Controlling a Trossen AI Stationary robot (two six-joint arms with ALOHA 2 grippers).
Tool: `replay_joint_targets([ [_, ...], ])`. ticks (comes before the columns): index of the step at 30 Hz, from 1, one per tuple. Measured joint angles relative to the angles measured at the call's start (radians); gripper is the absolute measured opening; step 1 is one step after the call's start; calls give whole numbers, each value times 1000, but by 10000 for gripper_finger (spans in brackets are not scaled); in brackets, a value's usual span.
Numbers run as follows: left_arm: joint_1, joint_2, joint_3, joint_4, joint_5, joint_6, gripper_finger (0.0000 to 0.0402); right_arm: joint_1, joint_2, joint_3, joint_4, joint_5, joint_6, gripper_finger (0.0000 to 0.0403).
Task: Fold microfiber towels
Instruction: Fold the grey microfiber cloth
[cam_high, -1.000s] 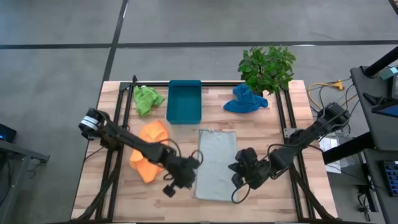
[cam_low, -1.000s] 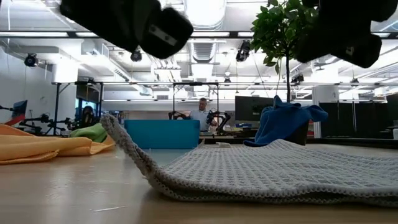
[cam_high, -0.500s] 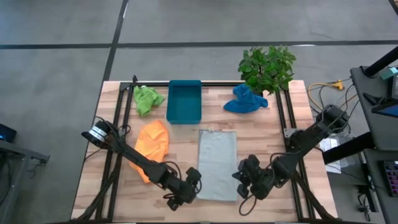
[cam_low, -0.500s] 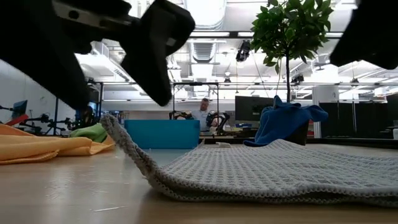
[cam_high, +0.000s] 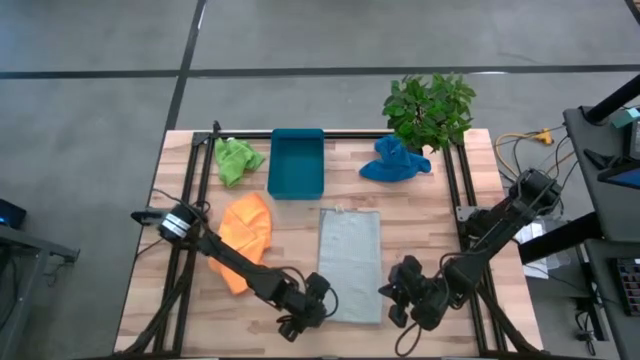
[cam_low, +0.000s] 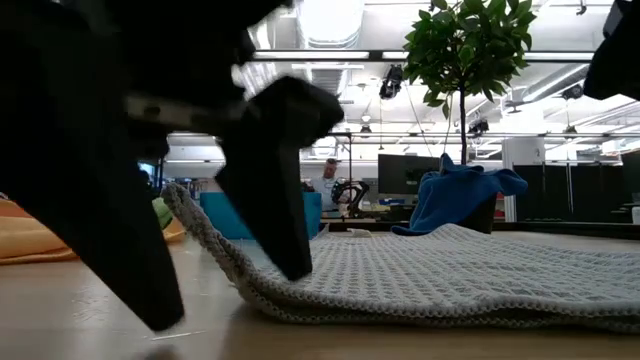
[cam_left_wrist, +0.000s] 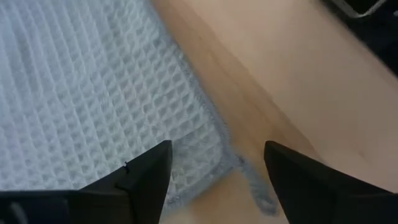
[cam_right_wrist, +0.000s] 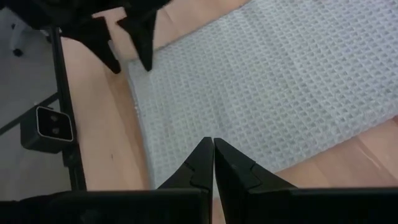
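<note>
A wooden table (cam_high: 420, 215) with a black frame stands on a grey floor, and the low view looks across it into a big open room with ceiling lights and monitors. The grey towel (cam_high: 349, 263) lies spread flat as a tall rectangle in the middle of the near half of the table; in the low view its near left corner (cam_low: 185, 205) lifts off the wood in a curl. The left gripper (cam_high: 312, 312) sits low at the towel's near left corner with its fingers (cam_left_wrist: 146, 171) spread wide apart, one on either side of the waffle-weave corner and holding nothing (a loose thread trails from that corner onto the wood). The right gripper (cam_high: 405, 298) is just off the towel's near right corner, its fingers (cam_right_wrist: 214, 163) pressed together above the cloth's edge, empty.

The orange towel (cam_high: 243, 238) lies crumpled left of the grey one, partly under the left arm. At the far side, the lime green towel (cam_high: 235, 158) is bunched near the left corner, the teal tray (cam_high: 296, 164) sits beside it, and the blue towel (cam_high: 393, 161) is heaped at the foot of a potted plant (cam_high: 430, 105).
</note>
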Motion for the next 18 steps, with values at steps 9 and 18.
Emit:
replay_joint_targets([
  [9, 6, 30, 2, 9, 21, -59, 126, 5, 0, -3, 0, 8, 6, 8],
  [18, 8, 30, 1, 0, -4, -49, 8, 15, 2, -18, 20, 8, -50, 9],
])
